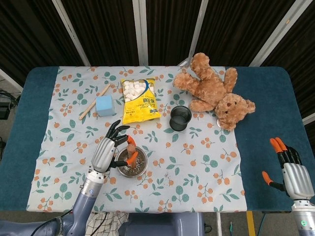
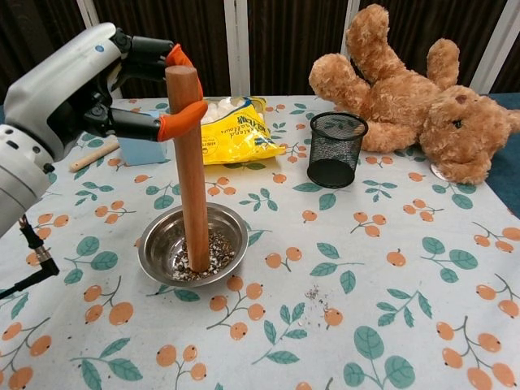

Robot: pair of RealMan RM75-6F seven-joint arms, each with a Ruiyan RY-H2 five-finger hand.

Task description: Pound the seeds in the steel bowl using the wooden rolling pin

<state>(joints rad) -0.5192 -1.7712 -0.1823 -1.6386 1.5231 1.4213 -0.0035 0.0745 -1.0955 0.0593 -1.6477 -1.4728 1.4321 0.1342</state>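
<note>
- The round steel bowl (image 2: 192, 244) sits on the floral tablecloth (image 2: 390, 309) near the table's front edge, at about 7 o'clock from the black mesh cup (image 2: 336, 149).
- Inside the bowl lies a thin layer of dark and pale crushed seeds (image 2: 213, 256), heaped around the middle; a few specks (image 2: 317, 296) lie on the cloth at 4 o'clock from the bowl.
- The long wooden rolling pin (image 2: 192, 175) stands upright, its lower end planted in the seeds.
- The left hand (image 2: 97, 81) holds the pin near its top, orange-tipped fingers (image 2: 183, 122) wrapped around it.
- The right hand (image 1: 290, 169) hovers above the blue table edge at far 3 o'clock, fingers spread, holding nothing.
- The mesh cup's contents cannot be made out.
- At 12 o'clock from the bowl lies a yellow bag of white marshmallows (image 1: 139, 98).
</note>
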